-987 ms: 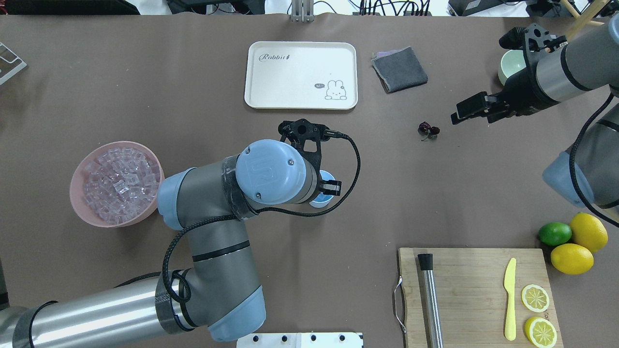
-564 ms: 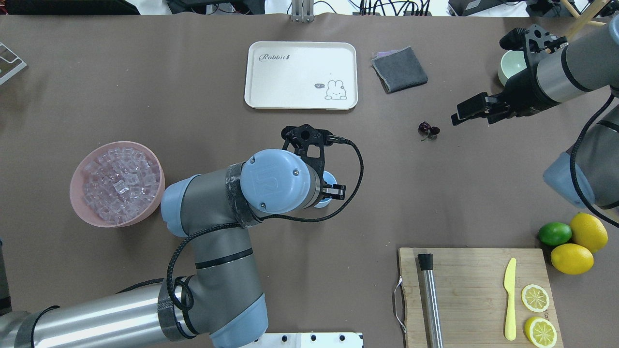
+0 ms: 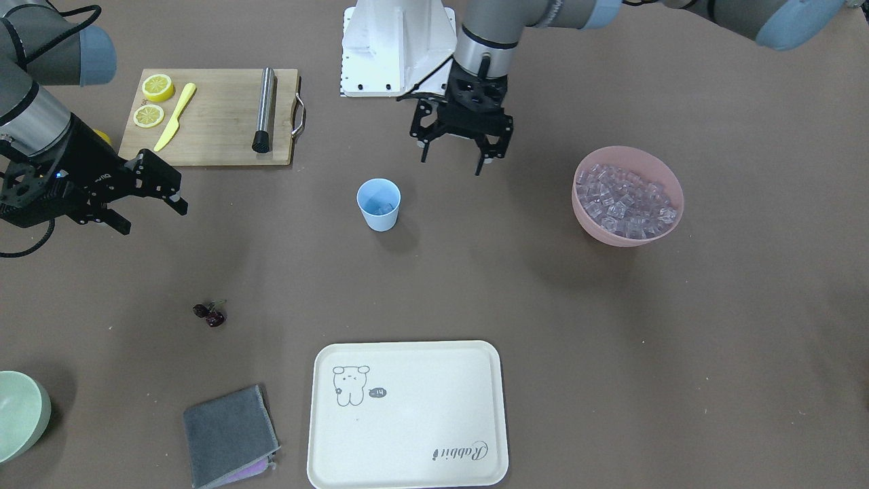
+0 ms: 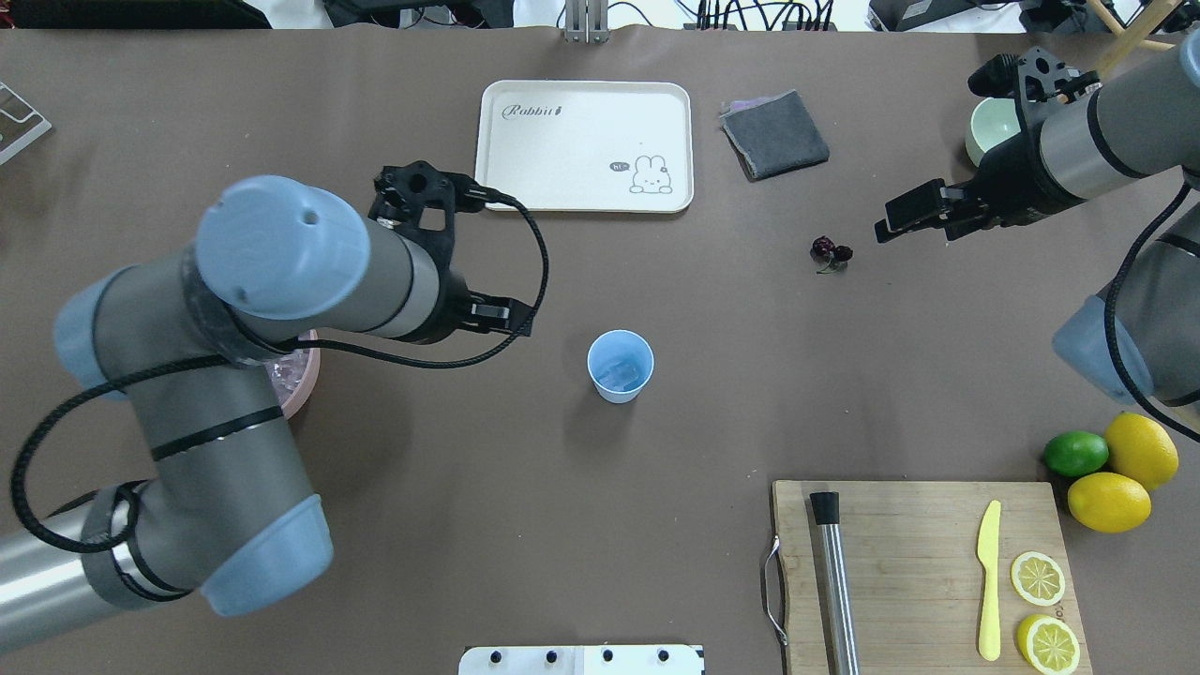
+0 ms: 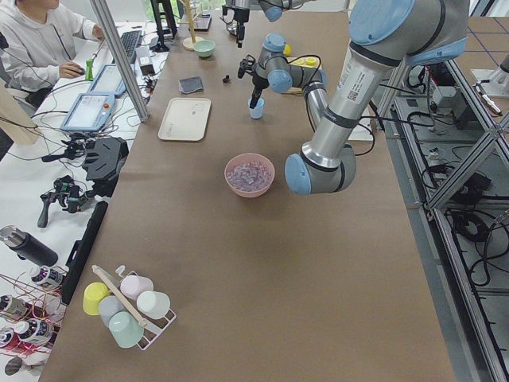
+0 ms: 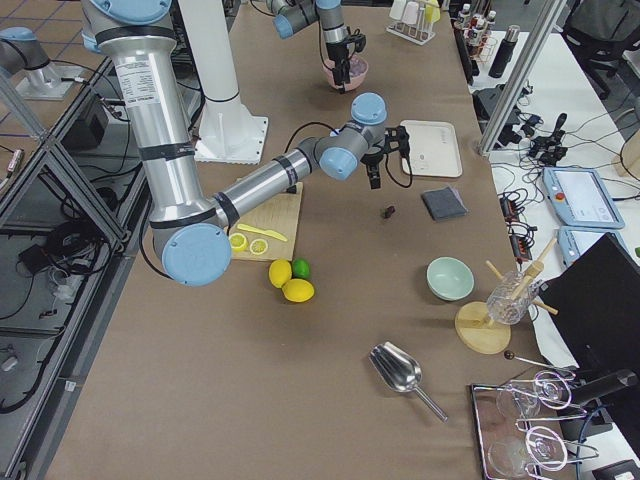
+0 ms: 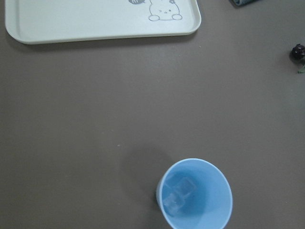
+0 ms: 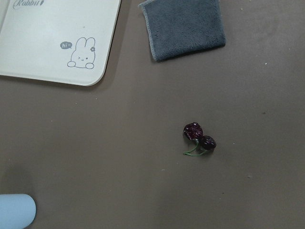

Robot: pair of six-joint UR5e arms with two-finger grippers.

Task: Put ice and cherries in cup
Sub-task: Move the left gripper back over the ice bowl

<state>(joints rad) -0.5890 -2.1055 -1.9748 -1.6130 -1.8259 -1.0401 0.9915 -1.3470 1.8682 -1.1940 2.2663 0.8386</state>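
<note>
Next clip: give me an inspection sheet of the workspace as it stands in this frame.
Surface: brown table cover, no spill seen.
Job's things: cup upright with some ice inside; more ice fills the pink bowl; cherries lie on the table, apart from the cup.
Clutter: tray, grey cloth, cutting board carrying knife, lemon slices and metal rod; lemons, lime, green bowl.
Grippers: left tool open, empty, above the table beside the cup; right tool open, empty, clear of the cherries.
Cables: black cable loops off the left wrist.
Surroundings: operator at a side desk.
</note>
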